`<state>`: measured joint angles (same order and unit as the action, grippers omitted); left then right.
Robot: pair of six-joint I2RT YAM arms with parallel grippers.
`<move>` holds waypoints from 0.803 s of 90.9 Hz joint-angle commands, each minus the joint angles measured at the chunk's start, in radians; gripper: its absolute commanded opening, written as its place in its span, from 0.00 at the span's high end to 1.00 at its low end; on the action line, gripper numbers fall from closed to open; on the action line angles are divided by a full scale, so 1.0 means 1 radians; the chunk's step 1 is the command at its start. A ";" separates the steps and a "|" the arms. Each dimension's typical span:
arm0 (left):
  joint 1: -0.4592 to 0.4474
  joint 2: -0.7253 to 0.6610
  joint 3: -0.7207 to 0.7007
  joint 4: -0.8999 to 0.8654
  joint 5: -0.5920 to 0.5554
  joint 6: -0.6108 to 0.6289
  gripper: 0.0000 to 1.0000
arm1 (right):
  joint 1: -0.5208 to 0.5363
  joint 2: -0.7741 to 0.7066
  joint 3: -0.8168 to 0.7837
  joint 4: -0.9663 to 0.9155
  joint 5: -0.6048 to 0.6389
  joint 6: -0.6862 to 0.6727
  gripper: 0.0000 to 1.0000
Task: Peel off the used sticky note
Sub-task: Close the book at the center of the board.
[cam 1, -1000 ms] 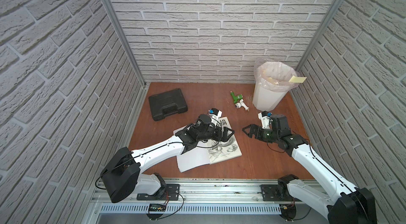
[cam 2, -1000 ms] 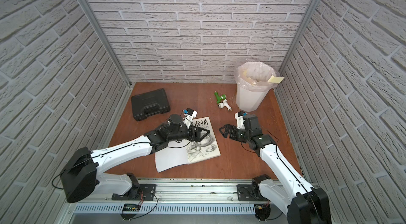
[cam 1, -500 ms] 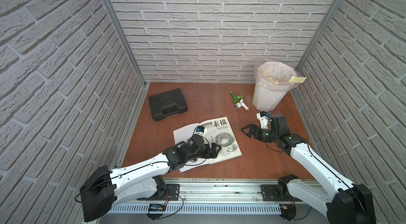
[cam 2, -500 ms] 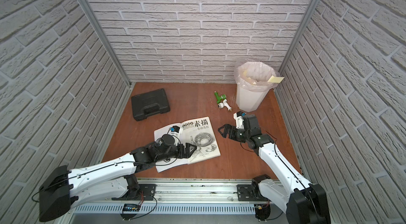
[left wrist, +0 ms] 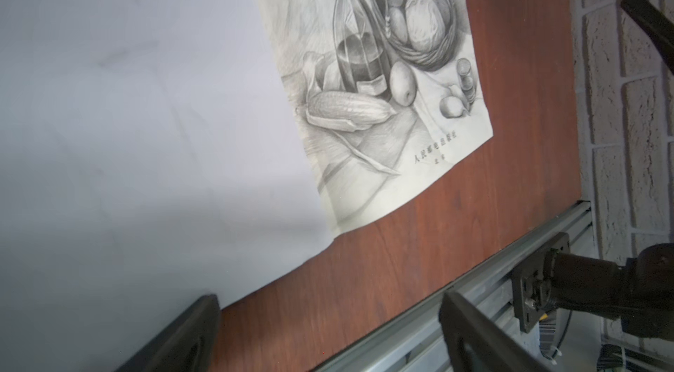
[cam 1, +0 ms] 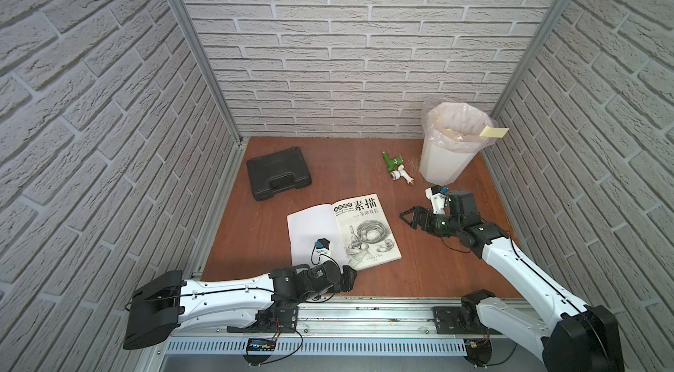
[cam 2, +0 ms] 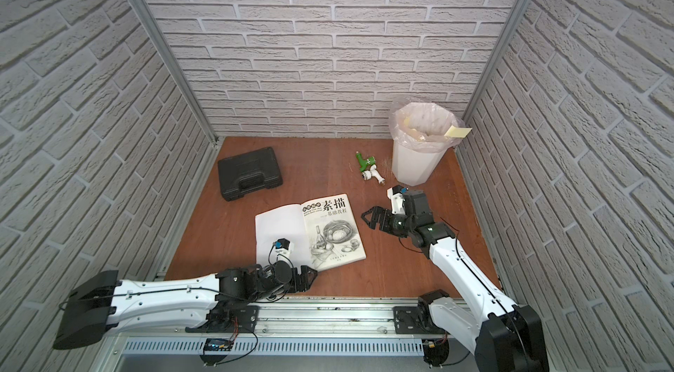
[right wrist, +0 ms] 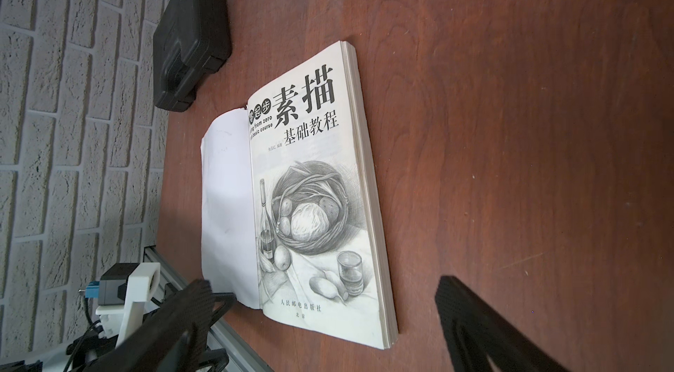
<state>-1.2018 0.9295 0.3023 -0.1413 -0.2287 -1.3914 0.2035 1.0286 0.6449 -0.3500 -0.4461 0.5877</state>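
Brick-patterned walls are enclosing the wooden table (cam 1: 255, 235) we are watching in both top views: the sticky note (cam 1: 494, 132) is clinging to the lined bin (cam 1: 437, 165) at its rim, well apart from the open book (cam 1: 368, 238). Our left gripper (cam 1: 351, 277) and right gripper (cam 1: 407, 219) are gaping wide, gripping nothing. Through the left wrist we are seeing book pages beyond spread fingers (left wrist: 182, 341). Through the right wrist, book and black case (right wrist: 193, 30) are lying beyond its fingers (right wrist: 470, 322).
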 commanded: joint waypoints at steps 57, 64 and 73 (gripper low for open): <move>-0.084 -0.269 -0.124 -0.206 -0.187 -0.187 0.02 | -0.006 0.010 0.013 -0.001 -0.007 -0.005 0.00; -0.084 -0.331 -0.159 -0.189 -0.248 -0.193 0.02 | -0.006 0.010 0.014 0.001 -0.008 -0.005 0.00; -0.084 -0.405 -0.195 -0.181 -0.312 -0.194 0.02 | -0.007 0.008 0.010 0.004 -0.006 -0.003 0.00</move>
<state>-1.2846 0.5877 0.1429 -0.3107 -0.4095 -1.5734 0.2035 1.0389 0.6449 -0.3714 -0.4465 0.5880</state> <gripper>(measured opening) 0.983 0.999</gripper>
